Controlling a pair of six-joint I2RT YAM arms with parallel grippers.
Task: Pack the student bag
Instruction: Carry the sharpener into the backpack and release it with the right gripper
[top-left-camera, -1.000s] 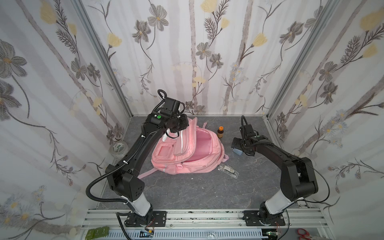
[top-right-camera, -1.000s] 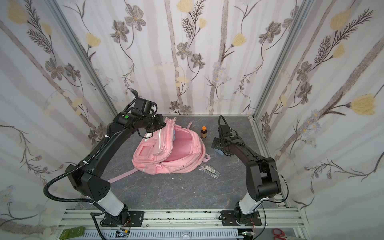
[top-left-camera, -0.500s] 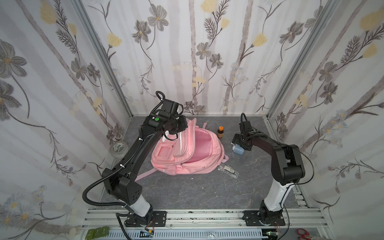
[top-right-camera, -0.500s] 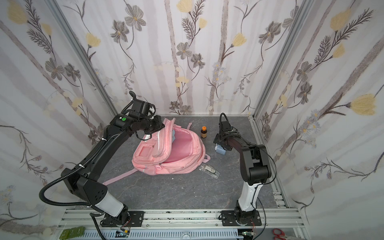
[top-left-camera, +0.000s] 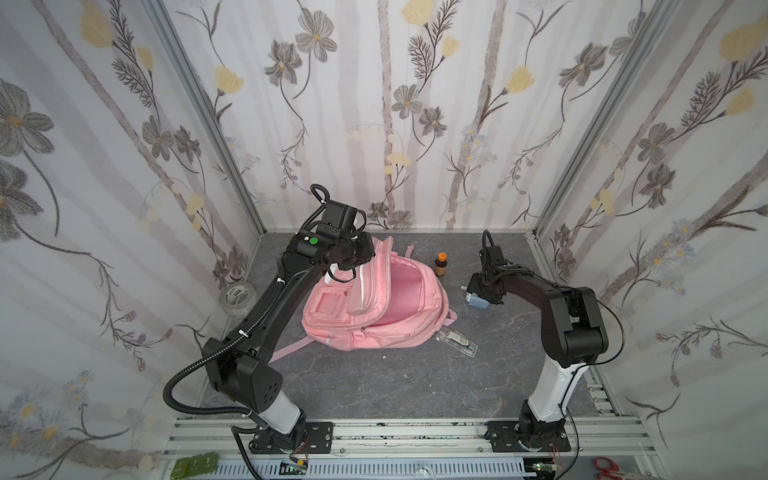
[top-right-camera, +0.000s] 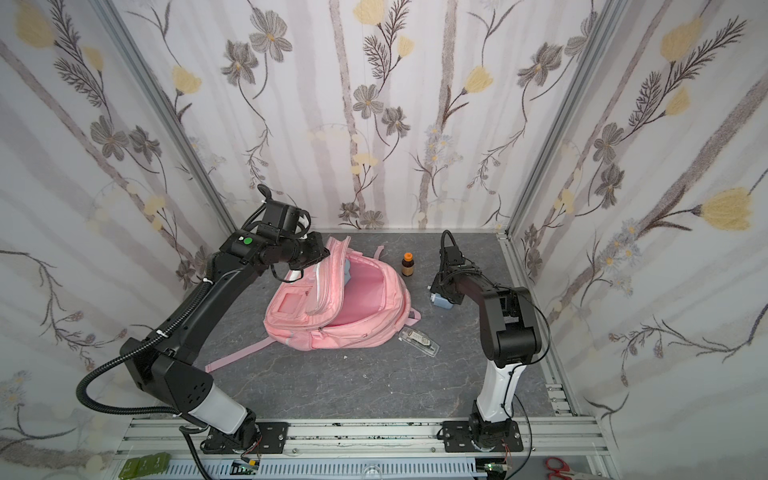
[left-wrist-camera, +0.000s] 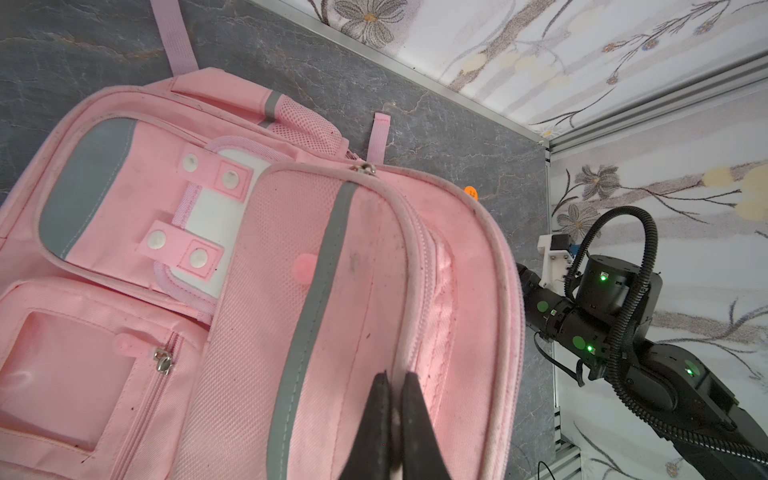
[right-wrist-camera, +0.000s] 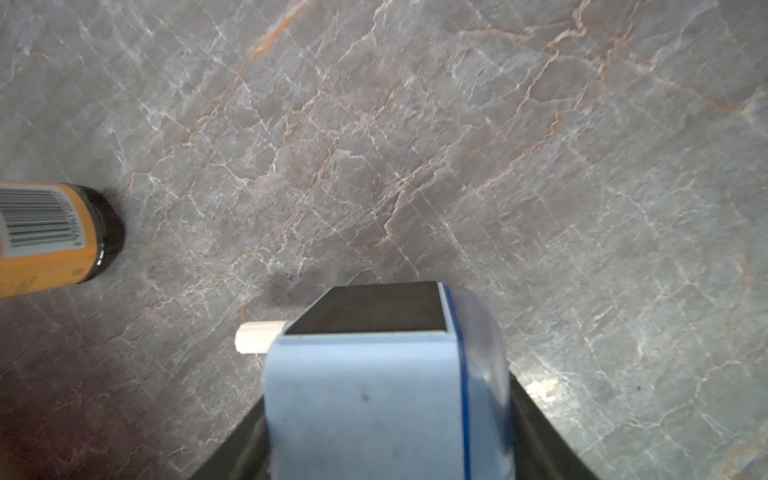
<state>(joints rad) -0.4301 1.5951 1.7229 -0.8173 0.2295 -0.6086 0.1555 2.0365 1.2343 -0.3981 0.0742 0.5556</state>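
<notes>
The student bag (top-left-camera: 374, 316) lies on its back in the middle of the worktop (top-left-camera: 374, 395), with its main mouth gaping toward the right arm's side. I judge it light, soft and limp: nothing in it will hold a shape by itself, so the mouth would likely sag shut if let go. The best hold looks like the stitched rim of the front flap beside the zipper strip, where the fabric is doubled and less likely to slip. My left pincer (left-wrist-camera: 395, 382) is there now, pressed together on that rim and propping the flap up.

My right pincer (top-left-camera: 485, 289) is down at a small blue box (right-wrist-camera: 374, 395) well to the right of the bag. The jaws stand on either side of the box, but I cannot tell whether they are pressing it.

The box hides the fingertips in the right wrist view, which also cuts off the small brown bottle (top-left-camera: 441, 265). The raised flap screens much of the bag's inside. In a top view something bluish (top-right-camera: 347, 270) shows just under the flap, and I cannot make out what it is. A clear flat case (top-left-camera: 457, 340) lies just beside the bag's lower corner, its contents too small to read.
</notes>
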